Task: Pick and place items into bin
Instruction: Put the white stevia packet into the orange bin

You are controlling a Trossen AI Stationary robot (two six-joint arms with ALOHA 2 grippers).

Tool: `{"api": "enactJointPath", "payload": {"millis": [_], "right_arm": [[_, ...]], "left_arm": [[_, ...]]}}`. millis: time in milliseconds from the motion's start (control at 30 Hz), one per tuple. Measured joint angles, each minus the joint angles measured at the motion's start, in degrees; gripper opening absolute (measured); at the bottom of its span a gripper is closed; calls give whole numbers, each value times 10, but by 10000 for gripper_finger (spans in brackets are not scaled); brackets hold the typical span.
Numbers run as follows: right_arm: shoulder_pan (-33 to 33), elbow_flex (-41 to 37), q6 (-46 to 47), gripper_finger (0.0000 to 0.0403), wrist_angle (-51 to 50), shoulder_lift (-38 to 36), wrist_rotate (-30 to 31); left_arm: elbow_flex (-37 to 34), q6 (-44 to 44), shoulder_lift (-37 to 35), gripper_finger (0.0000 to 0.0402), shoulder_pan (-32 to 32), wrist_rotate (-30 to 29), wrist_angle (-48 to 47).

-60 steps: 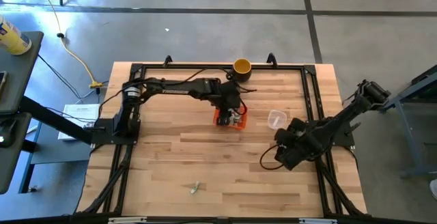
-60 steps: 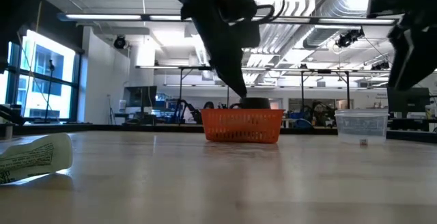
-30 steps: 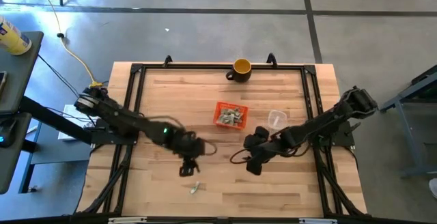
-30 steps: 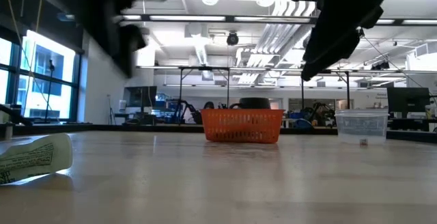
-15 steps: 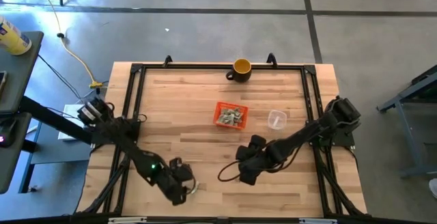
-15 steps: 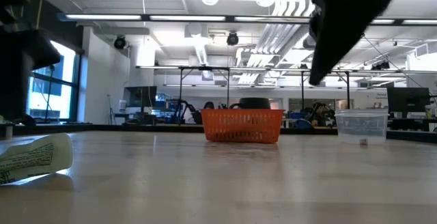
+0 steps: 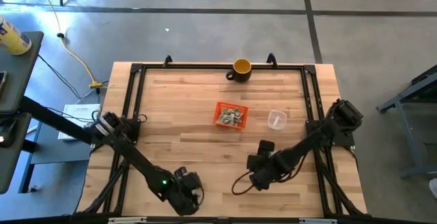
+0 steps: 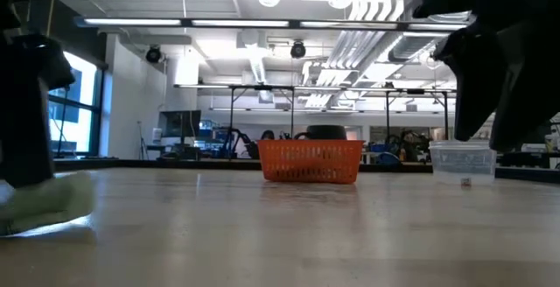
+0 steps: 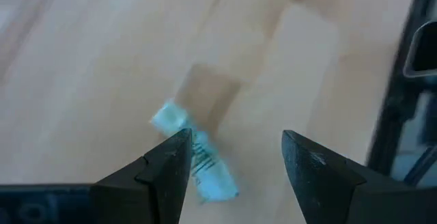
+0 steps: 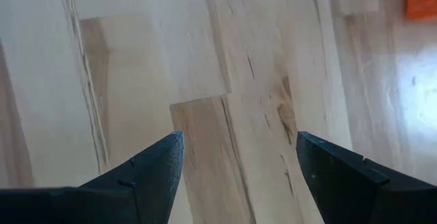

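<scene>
One pale green-and-white wrapper piece (image 9: 198, 161) lies flat on the wood near the table's near edge, and it also shows at the left of the low view (image 8: 48, 204). My left gripper (image 9: 232, 162) is open and low over it, with the piece beside one finger. In the high view that gripper (image 7: 186, 195) hides the piece. The orange basket (image 7: 231, 115) stands mid-table with several pieces inside; it is also in the low view (image 8: 311, 162). My right gripper (image 10: 239, 162) is open over bare wood, to the near right of the basket (image 7: 261, 176). My left gripper comes from above with one finger (image 9: 167, 173) right against the wrapper's side (image 9: 205, 173). That finger covers the spot, so I cannot tell whether it touches. The wrapper lies flat on the table.
A clear plastic cup (image 7: 276, 119) stands to the right of the basket, and a yellow mug (image 7: 242, 67) stands at the far edge. A black frame rail (image 9: 416, 46) runs close beside my left gripper. Bare wood lies between the two grippers.
My left gripper has swung from mid-table toward the near edge and come down over the wrapper. My right gripper has moved a little toward the near edge and the left.
</scene>
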Motion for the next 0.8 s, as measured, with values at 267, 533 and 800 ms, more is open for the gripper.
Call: {"api": "enactJointPath", "payload": {"millis": [267, 533, 800], "right_arm": [[39, 0, 23, 275, -3, 0, 34], [66, 0, 33, 275, -22, -2, 46], [106, 0, 144, 275, -105, -69, 60]], "left_arm": [[53, -27, 62, 253, 7, 3, -113], [50, 36, 61, 117, 31, 31, -118], [49, 150, 19, 40, 103, -16, -114]]}}
